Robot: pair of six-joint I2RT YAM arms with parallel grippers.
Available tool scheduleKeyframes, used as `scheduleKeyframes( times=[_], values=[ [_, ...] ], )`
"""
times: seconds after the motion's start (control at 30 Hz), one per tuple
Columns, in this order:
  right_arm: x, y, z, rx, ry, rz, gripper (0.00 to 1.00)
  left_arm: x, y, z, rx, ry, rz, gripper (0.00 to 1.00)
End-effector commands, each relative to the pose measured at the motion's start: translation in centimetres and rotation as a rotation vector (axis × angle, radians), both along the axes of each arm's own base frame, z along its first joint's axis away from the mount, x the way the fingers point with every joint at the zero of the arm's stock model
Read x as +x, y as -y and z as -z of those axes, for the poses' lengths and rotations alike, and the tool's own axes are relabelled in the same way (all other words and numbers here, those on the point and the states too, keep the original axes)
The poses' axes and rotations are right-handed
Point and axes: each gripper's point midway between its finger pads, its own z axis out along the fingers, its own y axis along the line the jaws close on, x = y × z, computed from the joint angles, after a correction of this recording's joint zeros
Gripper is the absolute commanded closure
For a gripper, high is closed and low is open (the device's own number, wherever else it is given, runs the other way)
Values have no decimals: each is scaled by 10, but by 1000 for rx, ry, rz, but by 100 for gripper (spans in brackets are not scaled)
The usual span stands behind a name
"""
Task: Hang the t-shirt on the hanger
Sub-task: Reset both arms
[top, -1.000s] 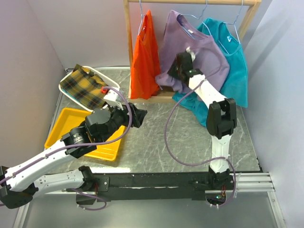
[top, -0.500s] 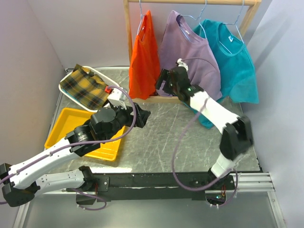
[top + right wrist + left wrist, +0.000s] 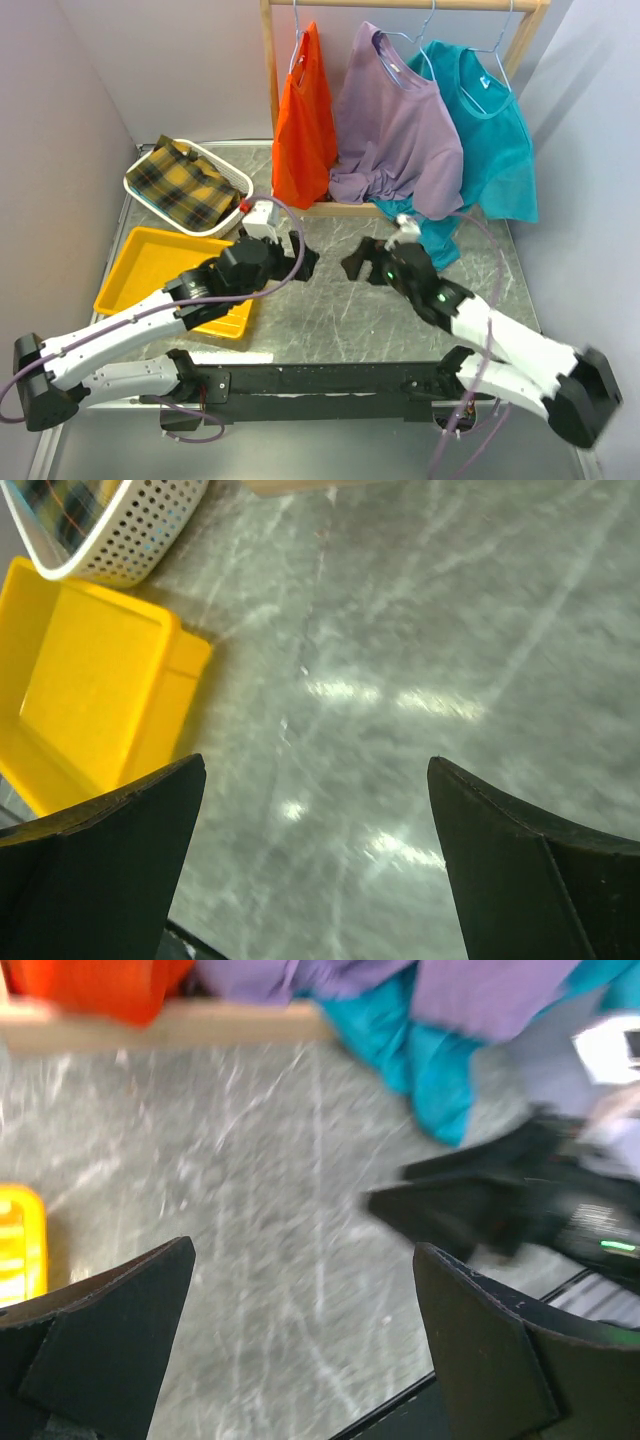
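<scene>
**Lavender tee on hanger, right arm backed off**

I see the t-shirt [image 3: 395,130] hanging on the hanger [image 3: 428,30] on the wooden rack [image 3: 267,90]. It sits between the orange garment [image 3: 303,120] and the teal t-shirt [image 3: 495,140], with its hem bunched at the lower left. Half a second ago the right gripper [image 3: 358,262] was up at that hem. Now it's low over the table [image 3: 330,310], jaws spread wide, nothing held. The left gripper [image 3: 303,258] has come down, also wide and empty, facing it.
</scene>
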Motion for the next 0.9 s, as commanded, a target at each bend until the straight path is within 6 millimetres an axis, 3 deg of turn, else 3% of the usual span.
scheduleKeyframes(
  times=[0.0, 0.03, 0.07, 0.3, 0.67, 0.87],
  values=[
    [-15, 24, -14, 80, 108, 52, 0, 3, 4, 32, -12, -55, -27, 4],
    [-21, 27, -5, 83, 98, 44, 0, 4, 5, 38, -17, -69, -36, 4],
    [-25, 30, -11, 107, 122, 46, 0, 2, 6, 48, -22, -86, -39, 4],
    [-38, 41, -8, 106, 131, 40, 0, 3, 4, 73, -40, -104, -69, 4],
    [-38, 46, -8, 72, 137, 40, 0, 2, -3, 69, -29, -76, -66, 4],
    [-38, 46, -9, 70, 141, 38, 0, 1, -3, 54, -73, -33, -47, 4]
  ],
)
